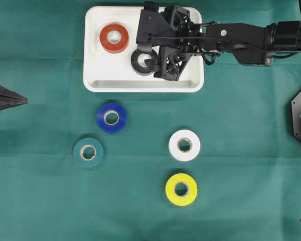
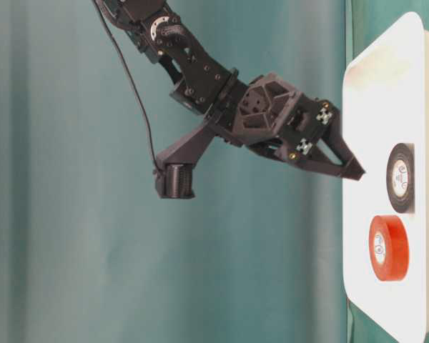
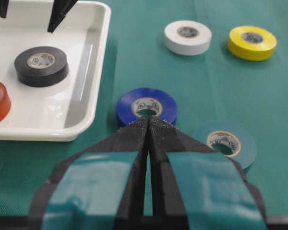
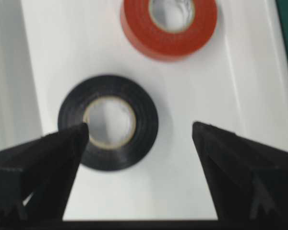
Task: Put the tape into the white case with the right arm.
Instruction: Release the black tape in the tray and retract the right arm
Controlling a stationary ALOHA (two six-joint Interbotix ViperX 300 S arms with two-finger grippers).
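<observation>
The white case [image 1: 95, 83] lies at the back of the green table. A black tape roll [image 1: 135, 63] and a red tape roll [image 1: 114, 38] lie flat inside it. My right gripper [image 1: 148, 56], all black, hovers over the case with its jaws wide open and empty. In the right wrist view [image 4: 140, 127] the black roll [image 4: 145, 120] lies below its left finger, not gripped, and the red roll [image 4: 169, 28] is beyond. My left gripper [image 1: 24, 100], with teal bands, rests at the left edge, shut and empty; in its own view [image 3: 149, 120] it points at the blue roll.
Several loose tape rolls lie on the cloth in front of the case: blue [image 1: 111, 118], teal [image 1: 88, 152], white [image 1: 184, 145] and yellow [image 1: 181, 189]. The right arm stretches in from the right edge above the table.
</observation>
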